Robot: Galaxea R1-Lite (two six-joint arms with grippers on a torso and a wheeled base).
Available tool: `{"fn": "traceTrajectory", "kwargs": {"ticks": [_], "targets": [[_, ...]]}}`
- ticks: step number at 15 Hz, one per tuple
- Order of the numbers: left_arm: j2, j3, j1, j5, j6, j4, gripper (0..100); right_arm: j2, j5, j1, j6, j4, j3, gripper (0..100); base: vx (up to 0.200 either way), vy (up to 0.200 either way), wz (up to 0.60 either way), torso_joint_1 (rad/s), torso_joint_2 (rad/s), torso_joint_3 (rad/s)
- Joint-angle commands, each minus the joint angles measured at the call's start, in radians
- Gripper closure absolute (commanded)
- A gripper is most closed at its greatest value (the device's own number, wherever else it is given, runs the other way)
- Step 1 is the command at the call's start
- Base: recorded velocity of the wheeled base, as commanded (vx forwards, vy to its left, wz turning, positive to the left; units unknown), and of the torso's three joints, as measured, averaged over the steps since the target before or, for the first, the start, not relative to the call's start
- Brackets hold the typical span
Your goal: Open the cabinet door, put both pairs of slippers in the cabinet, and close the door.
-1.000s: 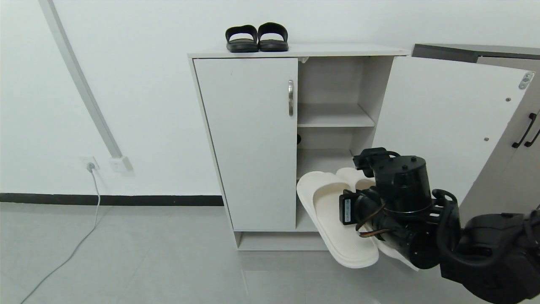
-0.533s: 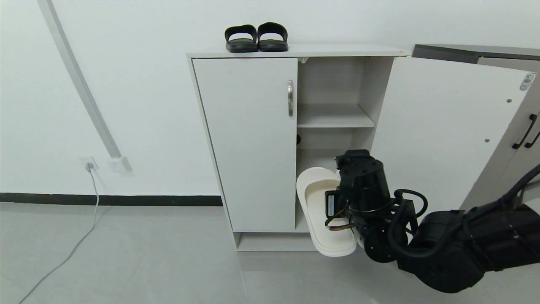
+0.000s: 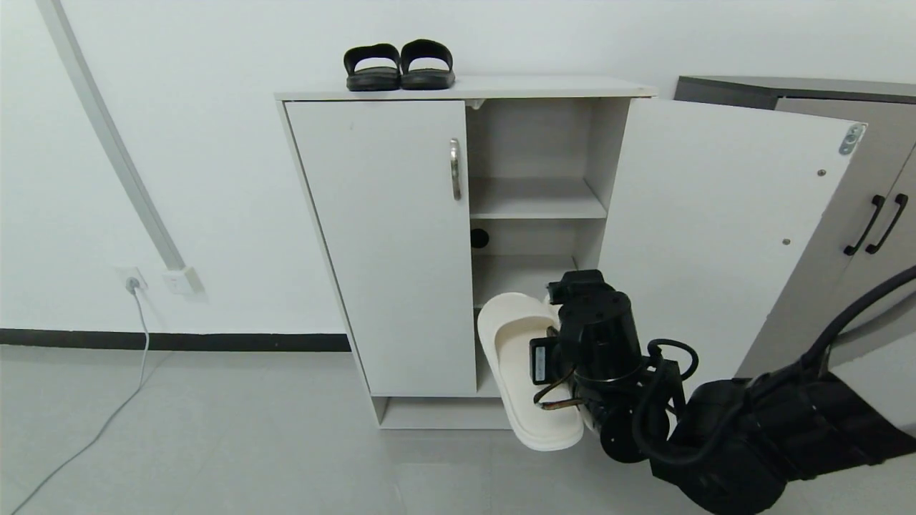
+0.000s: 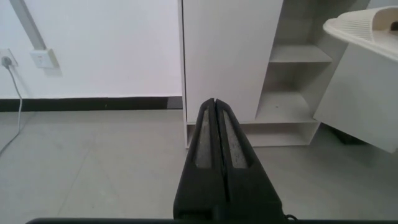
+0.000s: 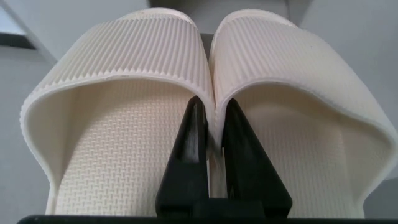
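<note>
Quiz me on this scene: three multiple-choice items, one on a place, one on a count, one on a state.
1. Where are the black slippers?
A. On top of the cabinet
B. On the floor
C. On a shelf

2. How many of that cabinet's doors are open?
A. None
B. One
C. Two

3. The right gripper is:
A. open and empty
B. shut on the white slippers
C. shut on a door handle

Answers:
1 A, they sit side by side on its top panel.
2 B, the right door is swung out while the left door is shut.
3 B, it pinches the pair's inner walls together.
</note>
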State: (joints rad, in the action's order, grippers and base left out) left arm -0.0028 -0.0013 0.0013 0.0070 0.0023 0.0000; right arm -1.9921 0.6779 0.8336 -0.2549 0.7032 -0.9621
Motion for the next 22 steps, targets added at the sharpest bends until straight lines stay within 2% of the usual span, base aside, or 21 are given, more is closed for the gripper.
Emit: {"fn": "traceTrajectory", "kwargs": {"ticks": [1,4,14,22], "targets": [[0.003,0.000,0.000,0.001,0.001,0.000,100,-0.045,0.000,0.021,-0.001,0.022,-0.003,100,0.000,0.000,0.00,0.000,0.00,0.000],[0.003,0.000,0.000,-0.001,0.001,0.000,100,-0.077,-0.023,0.025,-0.003,0.068,0.000,100,0.000,0.000,0.00,0.000,0.00,0.000],[0.003,0.000,0.000,-0.004,0.004,0.003,100,-0.097,-0.018,0.022,-0.006,0.073,0.011,100,0.000,0.000,0.00,0.000,0.00,0.000],[0.003,0.000,0.000,-0.007,0.005,0.003,100,-0.111,-0.017,0.021,0.002,0.114,0.022,100,0.000,0.000,0.00,0.001,0.00,-0.185]]}}
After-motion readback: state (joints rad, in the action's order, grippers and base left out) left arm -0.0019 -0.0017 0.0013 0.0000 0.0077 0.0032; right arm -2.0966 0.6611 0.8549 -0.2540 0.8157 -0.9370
